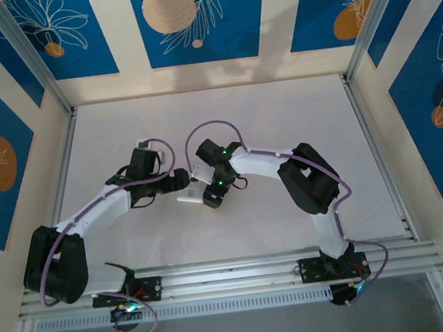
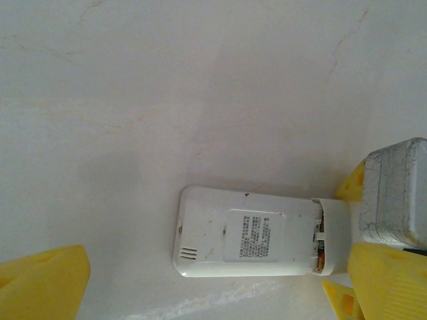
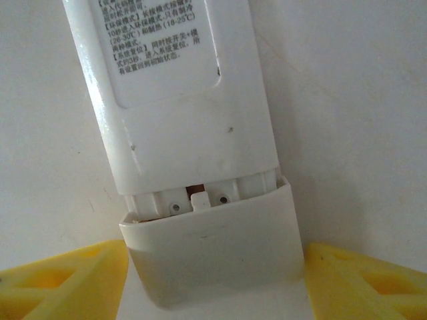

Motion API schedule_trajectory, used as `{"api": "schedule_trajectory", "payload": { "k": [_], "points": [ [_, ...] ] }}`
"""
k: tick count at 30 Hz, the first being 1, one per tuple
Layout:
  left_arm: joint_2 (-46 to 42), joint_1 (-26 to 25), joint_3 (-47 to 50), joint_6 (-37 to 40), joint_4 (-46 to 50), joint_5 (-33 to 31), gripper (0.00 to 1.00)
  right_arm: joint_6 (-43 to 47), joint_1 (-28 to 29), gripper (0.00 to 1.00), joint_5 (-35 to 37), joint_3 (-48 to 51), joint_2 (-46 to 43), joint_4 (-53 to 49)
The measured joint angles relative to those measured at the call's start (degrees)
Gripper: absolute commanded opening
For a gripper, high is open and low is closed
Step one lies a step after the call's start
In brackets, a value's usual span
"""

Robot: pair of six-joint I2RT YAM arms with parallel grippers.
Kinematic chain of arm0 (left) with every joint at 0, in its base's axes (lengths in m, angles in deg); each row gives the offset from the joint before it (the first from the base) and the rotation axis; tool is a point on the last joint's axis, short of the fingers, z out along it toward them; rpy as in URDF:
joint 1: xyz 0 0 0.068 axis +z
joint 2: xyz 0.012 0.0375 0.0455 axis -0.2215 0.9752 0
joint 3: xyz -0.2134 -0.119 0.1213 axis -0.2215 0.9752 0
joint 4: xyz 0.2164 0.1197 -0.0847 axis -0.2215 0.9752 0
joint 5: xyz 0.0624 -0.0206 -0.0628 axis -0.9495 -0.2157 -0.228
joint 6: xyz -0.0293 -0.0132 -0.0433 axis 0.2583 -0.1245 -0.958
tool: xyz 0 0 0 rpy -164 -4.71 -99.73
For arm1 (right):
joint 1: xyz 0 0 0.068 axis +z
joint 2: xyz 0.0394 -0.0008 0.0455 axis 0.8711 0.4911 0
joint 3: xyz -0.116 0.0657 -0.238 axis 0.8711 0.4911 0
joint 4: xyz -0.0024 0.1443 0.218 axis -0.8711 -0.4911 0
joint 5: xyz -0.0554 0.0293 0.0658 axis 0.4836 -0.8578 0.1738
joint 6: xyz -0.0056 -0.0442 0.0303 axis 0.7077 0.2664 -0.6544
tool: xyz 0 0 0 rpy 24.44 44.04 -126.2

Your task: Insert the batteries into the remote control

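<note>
The white remote control (image 2: 247, 233) lies back side up on the white table, also in the top view (image 1: 190, 194). Its battery cover (image 3: 213, 260) is slid partly off, leaving a narrow gap. A coppery sliver of the batteries (image 3: 195, 190) shows in that gap (image 2: 322, 257); the rest of them is hidden inside. My right gripper (image 3: 213, 280) straddles the cover end, its yellow fingers (image 3: 367, 280) close beside it with a thin gap, open. My left gripper (image 2: 217, 280) hovers over the remote's other end, wide open and holding nothing. In the top view, the left gripper (image 1: 177, 178) and right gripper (image 1: 211, 198) meet at the remote.
The white tabletop (image 1: 280, 121) stretches around the remote, bounded by an aluminium frame (image 1: 378, 159) and blue patterned walls. The right gripper's grey body (image 2: 393, 193) sits just past the remote's cover end in the left wrist view.
</note>
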Motion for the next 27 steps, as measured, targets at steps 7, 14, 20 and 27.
{"api": "schedule_trajectory", "payload": {
  "k": [7,14,20,27],
  "points": [
    [0.22,0.0,0.0,-0.15,-0.92,1.38,0.98,-8.48,-1.92,0.71,-3.76,5.27,-9.18,3.63],
    [3.23,0.0,-0.02,-1.22,-0.79,1.38,0.91,-33.33,-5.6,0.57,-6.49,11.85,-15.39,9.33],
    [7.34,0.0,-0.46,-1.49,-0.13,1.36,0.89,-47.47,-7.23,0.54,-10.05,15.8,-12.35,12.17],
    [8.44,0.0,-0.59,-1.49,-0.02,1.38,0.88,-51.1,-6.86,0.52,-11.82,14.53,-7.89,12.92]
  ]
}}
